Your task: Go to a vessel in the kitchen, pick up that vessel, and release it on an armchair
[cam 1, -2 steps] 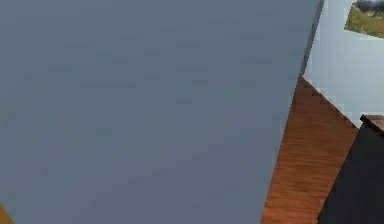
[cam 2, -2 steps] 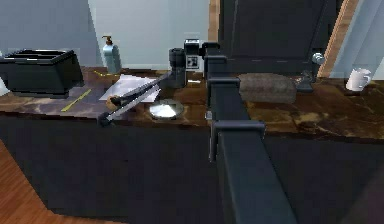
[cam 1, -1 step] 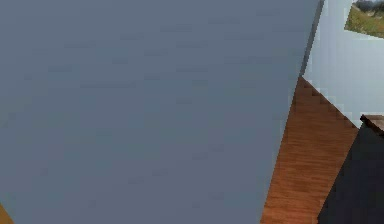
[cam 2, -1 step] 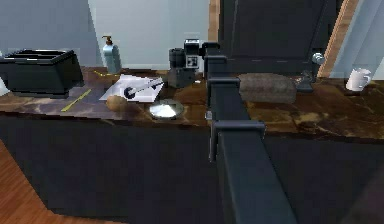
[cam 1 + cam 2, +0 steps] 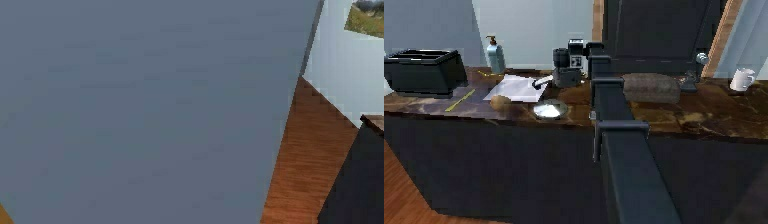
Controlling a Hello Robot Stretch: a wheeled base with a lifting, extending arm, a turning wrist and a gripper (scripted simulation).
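Bowl point(image 5: 547, 110) on the worktop point(image 5: 684, 116) near our pincer point(image 5: 565, 74) — can't tell its state or load — a sloppy reach might nudge it off the edge.

A broad grey-blue wall point(image 5: 140, 110) takes up most of the forward view. To its right a reddish-brown wooden floor point(image 5: 310, 150) runs back to a pale wall point(image 5: 345, 70) bearing a framed landscape picture point(image 5: 365, 18).

In the arm side view, a dark brown mottled stone countertop point(image 5: 684, 115) sits on dark cabinet fronts point(image 5: 494, 160). On the counter's left stands a black boxy toaster point(image 5: 424, 70), and a teal soap bottle point(image 5: 492, 55) stands just beside it. A thin yellow pencil point(image 5: 460, 100) lies near a white open book point(image 5: 519, 88). A brown oblong loaf point(image 5: 651, 86) rests further right.
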